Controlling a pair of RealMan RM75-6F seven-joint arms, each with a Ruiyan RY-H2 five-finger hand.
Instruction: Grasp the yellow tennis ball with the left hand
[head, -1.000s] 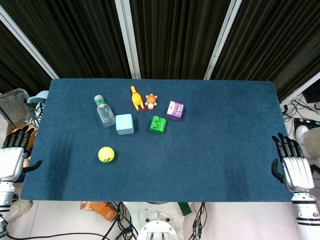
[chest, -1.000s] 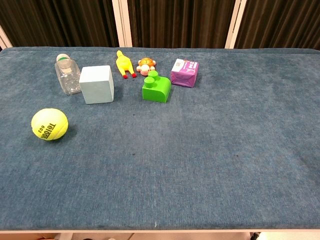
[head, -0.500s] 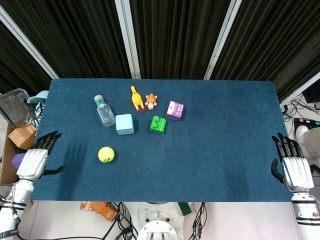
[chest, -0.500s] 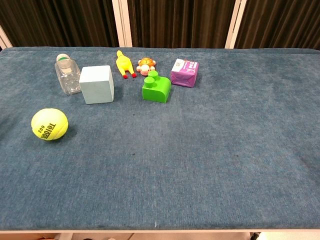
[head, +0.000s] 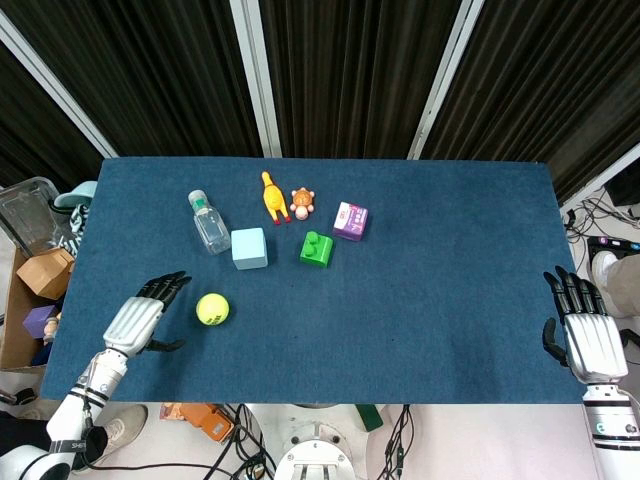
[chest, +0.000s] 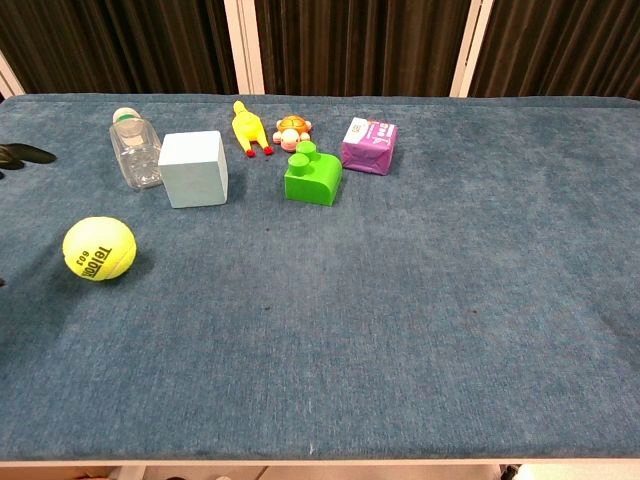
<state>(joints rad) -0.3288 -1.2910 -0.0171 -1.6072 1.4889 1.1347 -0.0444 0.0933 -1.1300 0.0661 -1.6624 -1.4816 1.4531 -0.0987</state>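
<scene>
Dark curtains hang behind the blue cloth table (head: 450, 300). Since the earlier frames the left hand (head: 135, 322) has moved in from the left edge of the head view and now sits over the table, just beside the yellow fuzzy tennis ball (head: 212, 309) but not touching it — its fingers are spread apart and hold nothing. The ball lies in the lower left of the table and has not moved.

The right hand (head: 584, 336) is in the same spot at the lower right edge, fingers straight and apart, holding nothing.

In the chest view the left hand is almost cut off — only dark fingertips (chest: 25, 153) poke in at the left edge, and the right hand does not show. The ball (chest: 98, 249) has black letters on it.

Further up the table stand a clear plastic bottle (head: 209, 222), a pale blue cube (head: 248, 248), a green toy block (head: 317, 249) and a purple little carton (head: 350, 220).
</scene>
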